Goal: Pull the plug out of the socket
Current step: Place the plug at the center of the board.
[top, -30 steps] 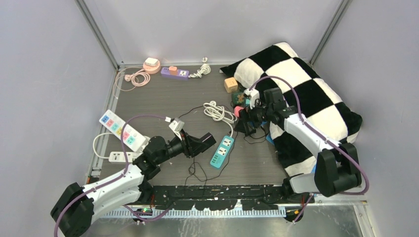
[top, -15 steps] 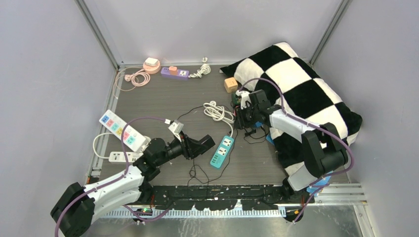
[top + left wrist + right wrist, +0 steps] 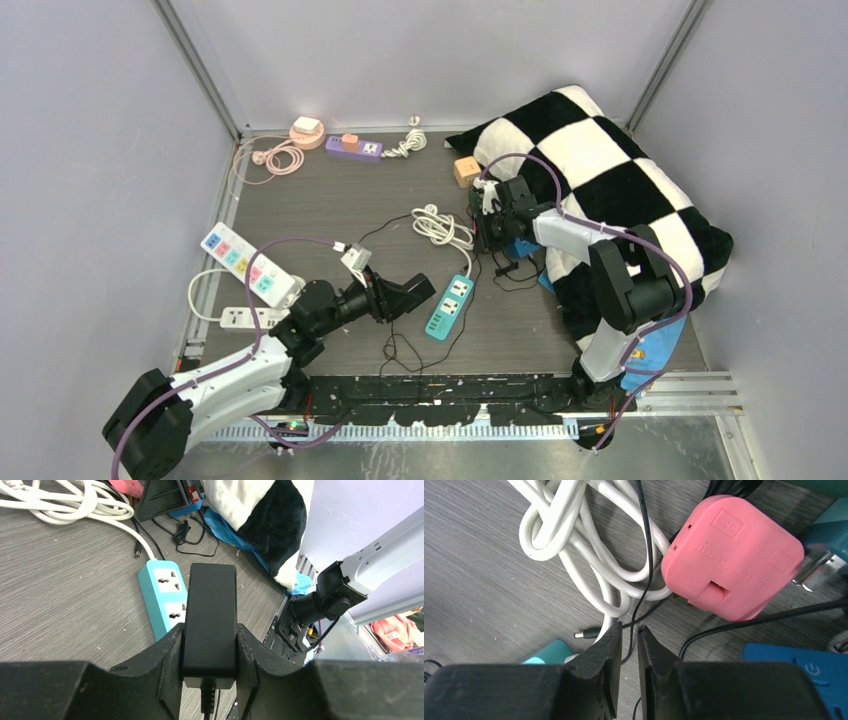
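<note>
My left gripper (image 3: 210,630) is shut on a black plug adapter (image 3: 210,610), whose cord hangs out at the back. The adapter is held just left of the teal socket strip (image 3: 451,305), apart from it. In the left wrist view the strip (image 3: 167,597) lies behind the adapter with both its outlets bare. My right gripper (image 3: 629,630) hovers low over the table by a pink plug (image 3: 731,577). Its jaws are drawn close with a slim gap. A thin black wire (image 3: 644,600) runs into that gap, and I cannot tell whether it is pinched.
A coiled white cable (image 3: 440,225) and a barrel connector (image 3: 586,633) lie by the right gripper (image 3: 490,228). A checkered pillow (image 3: 610,190) fills the right side. White strips (image 3: 245,262), a purple strip (image 3: 354,147) and a wooden cube (image 3: 466,171) lie around.
The right arm has lowered its gripper toward the table, and its jaws have closed from wide to a slim gap. The left arm has stayed put with the adapter.
</note>
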Controlling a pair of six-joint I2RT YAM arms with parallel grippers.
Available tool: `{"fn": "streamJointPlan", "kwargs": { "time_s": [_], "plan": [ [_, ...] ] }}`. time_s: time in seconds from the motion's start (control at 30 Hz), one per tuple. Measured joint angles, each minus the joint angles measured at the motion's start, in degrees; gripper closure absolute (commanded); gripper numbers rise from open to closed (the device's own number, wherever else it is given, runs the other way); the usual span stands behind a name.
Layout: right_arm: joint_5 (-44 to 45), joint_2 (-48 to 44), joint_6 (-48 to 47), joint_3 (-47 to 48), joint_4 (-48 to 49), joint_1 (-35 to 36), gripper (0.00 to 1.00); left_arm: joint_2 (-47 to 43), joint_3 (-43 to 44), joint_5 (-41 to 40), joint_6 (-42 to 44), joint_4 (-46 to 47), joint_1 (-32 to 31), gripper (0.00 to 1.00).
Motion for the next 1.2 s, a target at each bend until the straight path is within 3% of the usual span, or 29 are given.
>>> {"fn": "streamJointPlan", "kwargs": {
  "time_s": [0.33,0.73,1.2],
  "plan": [
    [-0.02,4.72,0.26,2.32,-1.09,0.0,0.82,0.24,0.0,-0.02,0.02,0.37,0.0,1.0],
    [-0.42,5.77,-0.28,4.24,-3.58,0.0,0.99,0.11,0.0,-0.2,0.0,0.33,0.0,1.0],
    [-4.7,-1.99,-8.94,7.21,-10.8,-0.15,0.99,-4.37,-0.17,-0.63,-0.26,-1.01,0.0,0.99]
  ]
}}
